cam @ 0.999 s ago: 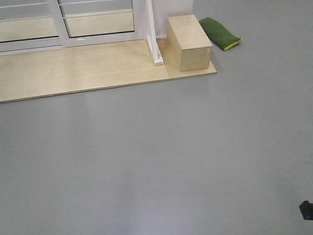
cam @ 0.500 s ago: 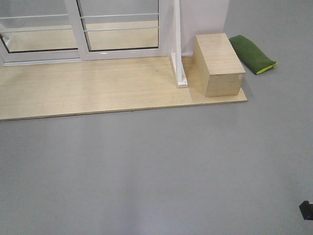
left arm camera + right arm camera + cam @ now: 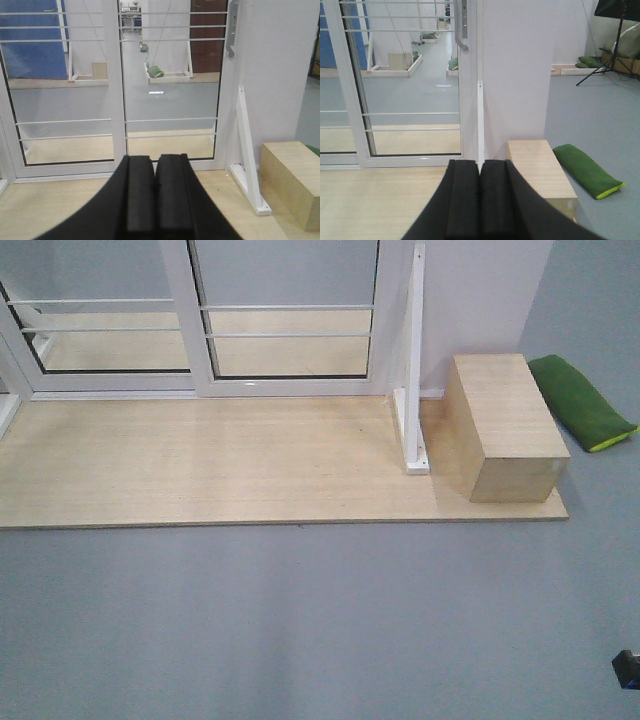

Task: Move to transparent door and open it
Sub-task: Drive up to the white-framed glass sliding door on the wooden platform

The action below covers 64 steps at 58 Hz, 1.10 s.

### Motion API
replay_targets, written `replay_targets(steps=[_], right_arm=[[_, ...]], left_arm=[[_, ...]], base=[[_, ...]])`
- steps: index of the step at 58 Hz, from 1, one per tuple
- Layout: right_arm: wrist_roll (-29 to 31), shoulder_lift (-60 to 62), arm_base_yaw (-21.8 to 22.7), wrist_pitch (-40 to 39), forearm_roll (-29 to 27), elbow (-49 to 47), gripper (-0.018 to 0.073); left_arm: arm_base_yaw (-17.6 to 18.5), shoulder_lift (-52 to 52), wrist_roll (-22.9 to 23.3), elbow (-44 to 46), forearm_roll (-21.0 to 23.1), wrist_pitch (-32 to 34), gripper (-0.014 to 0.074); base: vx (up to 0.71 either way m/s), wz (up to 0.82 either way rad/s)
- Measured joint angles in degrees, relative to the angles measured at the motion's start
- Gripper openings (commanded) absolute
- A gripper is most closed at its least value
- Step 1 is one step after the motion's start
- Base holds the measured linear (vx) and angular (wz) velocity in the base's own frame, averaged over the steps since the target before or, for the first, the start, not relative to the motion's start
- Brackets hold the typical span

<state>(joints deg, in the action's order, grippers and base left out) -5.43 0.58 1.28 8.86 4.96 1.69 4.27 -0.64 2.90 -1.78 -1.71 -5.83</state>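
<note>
The transparent door (image 3: 290,340) is the right-hand glass panel in a white frame, with two thin white bars low down. It stands shut at the back of a wooden platform. Its curved grey handle (image 3: 231,35) sits high on the right frame edge and also shows in the right wrist view as the handle (image 3: 462,27). My left gripper (image 3: 155,159) is shut with nothing in it and points at the door (image 3: 170,90) from some way off. My right gripper (image 3: 480,163) is also shut and empty, in line with the slanted white post (image 3: 480,120) beside the door (image 3: 410,85).
A handle-less glass panel (image 3: 100,335) stands left of the door. The pale wooden platform (image 3: 200,460) lies on grey floor. On its right end are the slanted white post (image 3: 414,370) and a wooden box (image 3: 505,430). A green cushion (image 3: 582,400) lies beyond, and a white wall (image 3: 470,300) behind.
The front view has closed in on the door. The platform, box and cushion have slid right and down in the frame and grown larger. Both grippers' earlier state is not shown.
</note>
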Motion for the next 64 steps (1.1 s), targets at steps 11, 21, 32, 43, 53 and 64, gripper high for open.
replay_targets(steps=[11,21,32,43,53,64], right_arm=[[0.0,0.0,0.0,0.0,0.0,0.0,-0.0006],[0.0,0.0,0.0,0.0,0.0,0.0,-0.0006],[0.0,0.0,0.0,0.0,0.0,0.0,-0.0006],[0.0,0.0,0.0,0.06,0.0,0.0,-0.0006],[0.0,0.0,0.0,0.06,0.0,0.0,-0.0006],[0.0,0.0,0.0,0.06,0.0,0.0,-0.0006]], left_arm=[[0.0,0.0,0.0,0.0,0.0,0.0,-0.0006],[0.0,0.0,0.0,0.0,0.0,0.0,-0.0006],[0.0,0.0,0.0,0.0,0.0,0.0,-0.0006],[0.0,0.0,0.0,0.0,0.0,0.0,-0.0006],[0.0,0.0,0.0,0.0,0.0,0.0,-0.0006],[0.0,0.0,0.0,0.0,0.0,0.0,-0.0006]], base=[[0.53,0.09],[0.52,0.01],[0.51,-0.01],[0.49,-0.01],[0.46,0.01],[0.44,0.03]])
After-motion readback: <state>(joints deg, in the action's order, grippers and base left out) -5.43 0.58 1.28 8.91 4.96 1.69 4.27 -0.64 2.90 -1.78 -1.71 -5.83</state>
